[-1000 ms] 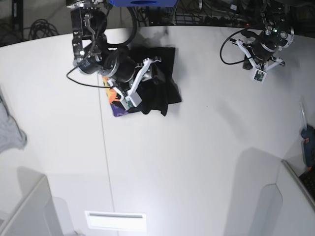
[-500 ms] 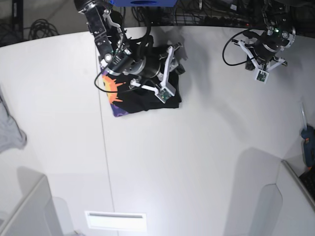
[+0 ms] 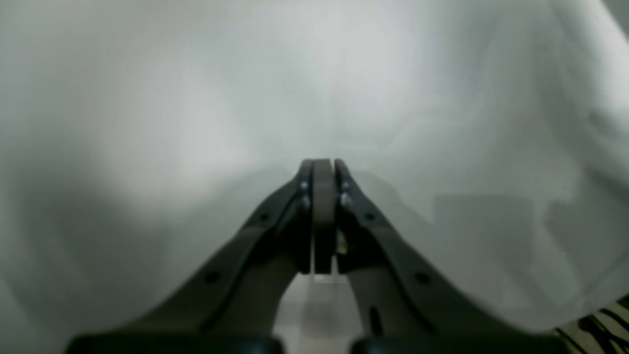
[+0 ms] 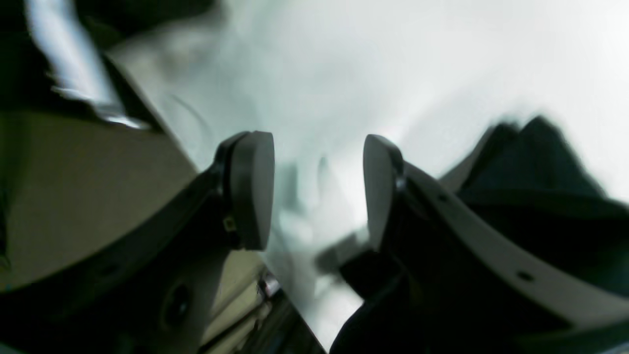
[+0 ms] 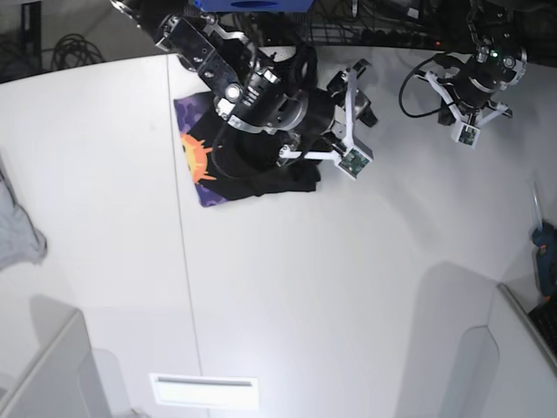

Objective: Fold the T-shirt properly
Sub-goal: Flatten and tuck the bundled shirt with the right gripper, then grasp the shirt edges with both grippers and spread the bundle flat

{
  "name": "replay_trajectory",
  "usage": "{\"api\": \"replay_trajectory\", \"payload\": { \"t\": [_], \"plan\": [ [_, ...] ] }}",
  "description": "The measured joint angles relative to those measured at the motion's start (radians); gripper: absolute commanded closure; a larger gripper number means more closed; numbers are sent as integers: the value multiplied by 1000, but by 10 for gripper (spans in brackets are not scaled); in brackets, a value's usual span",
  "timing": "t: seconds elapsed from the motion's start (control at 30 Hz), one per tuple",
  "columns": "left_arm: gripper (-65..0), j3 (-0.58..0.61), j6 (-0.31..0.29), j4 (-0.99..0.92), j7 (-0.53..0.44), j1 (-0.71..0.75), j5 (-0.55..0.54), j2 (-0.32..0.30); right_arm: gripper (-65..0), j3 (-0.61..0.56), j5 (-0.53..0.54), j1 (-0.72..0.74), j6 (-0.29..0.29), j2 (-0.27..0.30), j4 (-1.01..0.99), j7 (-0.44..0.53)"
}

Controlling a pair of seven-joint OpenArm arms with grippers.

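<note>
T-shirt (image 5: 218,170) lies crumpled on the surface (image 5: 287,296), sun print visible only from the base view. Wrist views show the right hand (image 4: 318,189) parted and empty, the left hand (image 3: 323,172) closed on nothing

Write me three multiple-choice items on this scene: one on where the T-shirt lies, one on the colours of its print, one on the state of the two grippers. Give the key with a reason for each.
1. Where is the T-shirt in the base view?
A. Far side of the table, under the right arm
B. Near edge of the table, by the white slot
C. Under the left arm

2. Which colours show on the T-shirt's print?
A. Green on white
B. Orange-yellow on purple
C. Red on blue

3. How do the grippers stand?
A. Both open
B. Left gripper open, right gripper shut
C. Left gripper shut, right gripper open

Key:
1 A: the black cloth lies at the far side of the table, partly covered by the right arm.
2 B: an orange-yellow sun shows on a purple patch at the cloth's edge.
3 C: the left wrist view shows fingers pressed together over bare table; the right wrist view shows a clear gap with nothing in it.
</note>
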Motion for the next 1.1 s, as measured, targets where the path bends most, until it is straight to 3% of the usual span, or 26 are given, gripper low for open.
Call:
{"api": "replay_trajectory", "payload": {
  "t": [0.07, 0.1, 0.2, 0.3, 0.37, 0.5, 0.53, 0.83, 1.03, 1.1],
  "plan": [
    [0, -19, 0, -17, 0, 0, 1, -2, -35, 55, -4, 3, -38, 41, 13, 16],
    [0, -30, 0, -28, 1, 1, 0, -2, 0, 93, -24, 0, -53, 68, 3, 15],
    [0, -51, 0, -57, 2, -3, 0, 0, 0, 202, -24, -50, -67, 140, -2, 156],
    [0, -77, -1, -89, -8, -4, -3, 3, 0, 318, -19, -130, -68, 156, 0, 291],
    [0, -89, -20, -112, 2, -2, 5, 2, 0, 380, -9, -158, -60, 177, -1, 313],
    [0, -124, -132, -119, 0, -5, 4, 3, 0, 456, -18, -171, -60, 205, -4, 356],
    [0, -131, -132, -122, 0, -12, 2, 5, 0, 473, -16, -172, -61, 206, -9, 355],
    [0, -140, -132, -133, 0, -22, 1, 5, 0, 470, -9, -215, -58, 225, -109, 357],
    [0, -140, -132, -133, 0, -22, 2, 5, 0, 328, -13, -214, -61, 224, -125, 360],
    [0, -140, -132, -133, 0, -24, 1, 5, 0, 300, -22, -214, -61, 199, -125, 354]
  ]
}}
